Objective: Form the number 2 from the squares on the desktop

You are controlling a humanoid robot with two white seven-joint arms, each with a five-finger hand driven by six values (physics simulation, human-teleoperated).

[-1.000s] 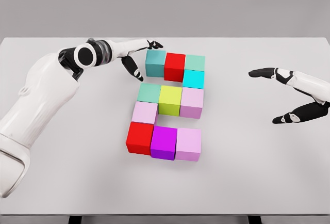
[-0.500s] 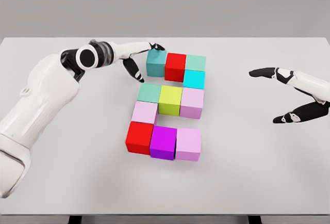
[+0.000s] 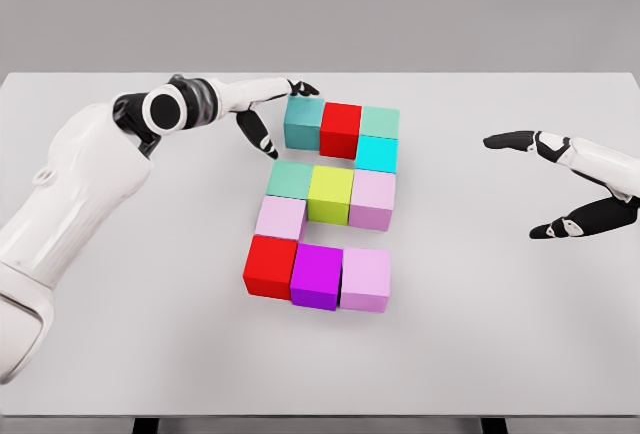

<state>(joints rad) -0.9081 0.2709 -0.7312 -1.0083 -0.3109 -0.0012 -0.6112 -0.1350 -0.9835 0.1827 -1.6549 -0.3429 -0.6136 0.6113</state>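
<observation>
Two hands in view. Left hand (image 3: 268, 109) at the teal cube (image 3: 303, 122), fingers spread, one fingertip at its top-left edge, nothing gripped. Teal cube heads the top row with red cube (image 3: 340, 129) and green cube (image 3: 379, 121); cyan cube (image 3: 376, 153) just below green. Eleven cubes already read as a 2 mid-table (image 3: 120, 354). Right hand (image 3: 565, 184) open, well apart at right edge, holding nothing.

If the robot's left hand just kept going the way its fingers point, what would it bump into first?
The left hand points rightward along the top row, so it would most likely meet the teal cube first; its fingertips already sit at that cube's left face. Whether they touch it is unclear from this view.
</observation>
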